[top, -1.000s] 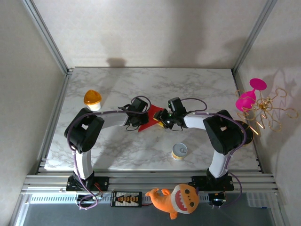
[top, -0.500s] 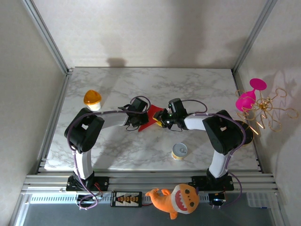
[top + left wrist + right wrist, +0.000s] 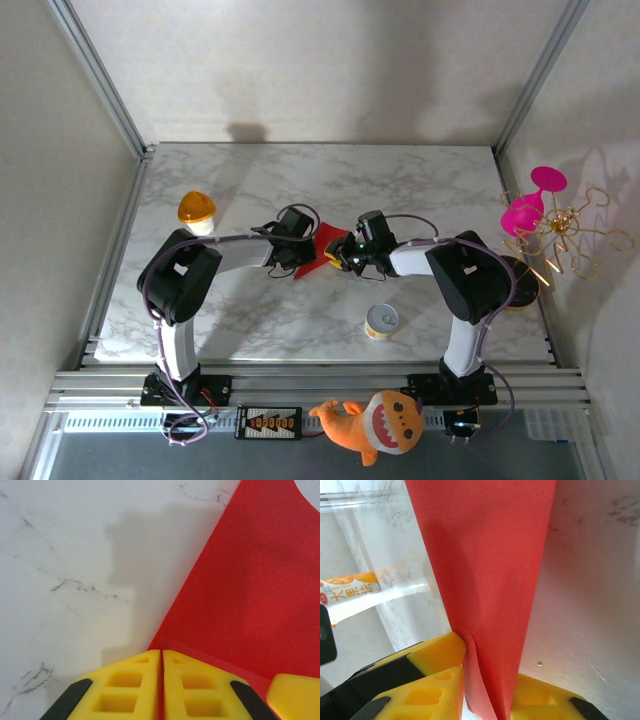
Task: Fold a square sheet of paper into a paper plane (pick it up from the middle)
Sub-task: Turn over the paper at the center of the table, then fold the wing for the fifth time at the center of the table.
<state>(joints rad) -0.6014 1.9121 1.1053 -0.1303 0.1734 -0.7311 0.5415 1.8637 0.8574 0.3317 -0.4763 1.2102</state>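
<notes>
Near edge, off the table: orange shark plush (image 3: 375,424) on the frame rail, betw. the two arm bases. On the marble tabletop (image 3: 250,320), R of centre: small yellow tin (image 3: 381,322), upright, closed top up, well apart from the paper.

Mid-table: red paper sheet (image 3: 322,240), partly folded, tapering to a point at its near-L end. Both arms reach inward and meet at it.

L gripper (image 3: 161,652): yellow fingers (image 3: 125,682) pressed together, pressing down on the sheet's near edge. A narrow folded strip runs along that edge, rest of the sheet lies flat on marble beyond.

R gripper (image 3: 487,655): jaws a narrow gap apart, astride a raised fold of the sheet. Paper touches the pads both sides but isn't pinched flat. Can't tell how firm the contact is.

Farther L: orange-lidded cup (image 3: 197,211), standing alone. Far R, past the table edge: pink goblet (image 3: 530,205) beside a gold wire stand (image 3: 572,232).
</notes>
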